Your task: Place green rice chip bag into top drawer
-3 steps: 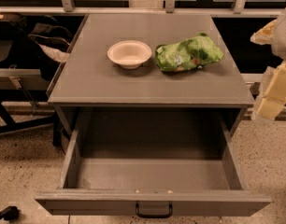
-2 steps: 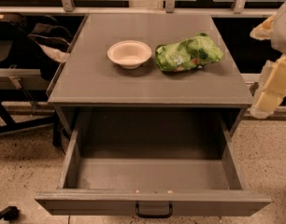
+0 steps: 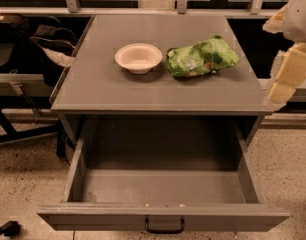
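while the green rice chip bag [image 3: 202, 58] lies on the table [image 3: 143, 91] near its far right corner, just beside the white bowl [image 3: 138, 57], the gripper [image 3: 287, 74] hangs off the right edge, apart from the bag and holding nothing. it is fully open. the top drawer [image 3: 163, 186] stands pulled out below the front edge. expect these faults: a sideways approach shoves the bag into the bowl; a shallow pinch slips on the puffy film; a low carry snags the front edge.
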